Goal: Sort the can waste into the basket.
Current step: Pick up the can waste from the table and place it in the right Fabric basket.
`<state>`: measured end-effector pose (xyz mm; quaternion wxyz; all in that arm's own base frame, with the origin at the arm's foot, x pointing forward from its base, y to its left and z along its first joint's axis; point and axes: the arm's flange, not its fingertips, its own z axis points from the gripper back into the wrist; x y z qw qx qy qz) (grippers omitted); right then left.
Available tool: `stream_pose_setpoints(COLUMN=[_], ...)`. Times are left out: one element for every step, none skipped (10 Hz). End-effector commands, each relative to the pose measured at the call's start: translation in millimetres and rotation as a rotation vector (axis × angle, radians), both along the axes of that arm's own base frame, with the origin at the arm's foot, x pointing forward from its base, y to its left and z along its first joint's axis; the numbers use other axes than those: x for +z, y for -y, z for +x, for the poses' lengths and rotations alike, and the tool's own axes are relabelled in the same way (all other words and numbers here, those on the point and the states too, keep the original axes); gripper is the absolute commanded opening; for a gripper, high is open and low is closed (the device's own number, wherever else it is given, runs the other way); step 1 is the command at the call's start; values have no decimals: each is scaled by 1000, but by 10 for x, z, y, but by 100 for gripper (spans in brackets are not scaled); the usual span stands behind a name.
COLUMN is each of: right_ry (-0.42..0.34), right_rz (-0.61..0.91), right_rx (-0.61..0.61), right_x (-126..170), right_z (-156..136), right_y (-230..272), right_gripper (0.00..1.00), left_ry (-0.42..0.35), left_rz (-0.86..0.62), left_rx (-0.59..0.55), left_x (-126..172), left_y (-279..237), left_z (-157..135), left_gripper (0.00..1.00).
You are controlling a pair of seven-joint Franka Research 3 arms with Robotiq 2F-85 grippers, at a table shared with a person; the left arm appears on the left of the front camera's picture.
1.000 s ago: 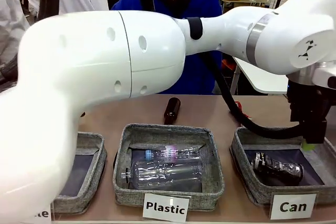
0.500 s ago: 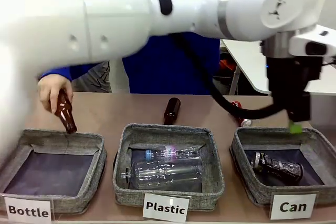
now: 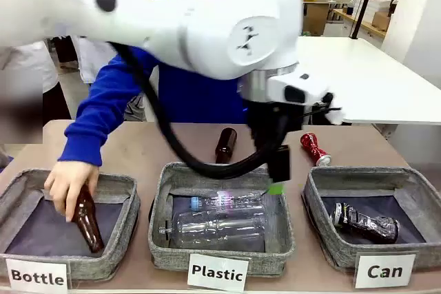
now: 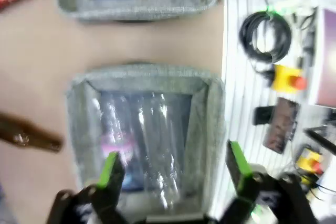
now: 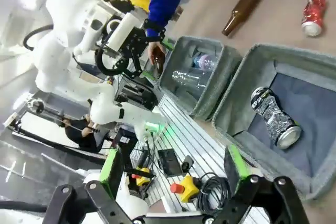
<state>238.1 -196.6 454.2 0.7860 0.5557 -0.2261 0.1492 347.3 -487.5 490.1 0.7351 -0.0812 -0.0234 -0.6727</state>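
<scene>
Left hand (image 4: 174, 163), released, hung over bottles (image 4: 142, 129) in the Plastic basket (image 4: 211, 129); right hand (image 5: 172, 167), released, faced the Can basket's (image 5: 233, 106) black can (image 5: 273, 116).

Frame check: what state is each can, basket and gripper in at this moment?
black can: lying inside the Can basket
red can: lying on the table, outside any basket
Can basket: holds one can
Plastic basket: holds clear bottles
left gripper: fingers open, empty, above Plastic basket
right gripper: fingers open, empty
</scene>
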Motion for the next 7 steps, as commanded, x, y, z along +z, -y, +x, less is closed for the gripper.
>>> stream_pose_setpoints(right_ry=[-22,-29,-31,-32,-38,-43,-47], right_rz=[-7,-13,-18,-23,-37,-41,-61], right_rx=[-33,-40,-40,-45,-54,-51,-63], right_x=[56,55,56,58,55,54,56], right_z=[19,15,8,20,37,37,47], right_y=[-76,-82,-95,-128,-151,-159,-175], right_gripper=[100,100,100,100,100,100,100], left_ry=[-2,0,-1,-4,-3,3,1], left_rz=[-63,-83,-88,-91,-99,-115,-136], left_rx=[16,25,25,21,22,30,30], left_x=[-7,-10,-21,-22,-20,-21,-9], left_y=[-327,-371,-388,-404,-441,-489,-535], left_z=[-164,-154,-160,-134,-115,-125,-116], left_gripper=[100,100,100,100,100,100,100])
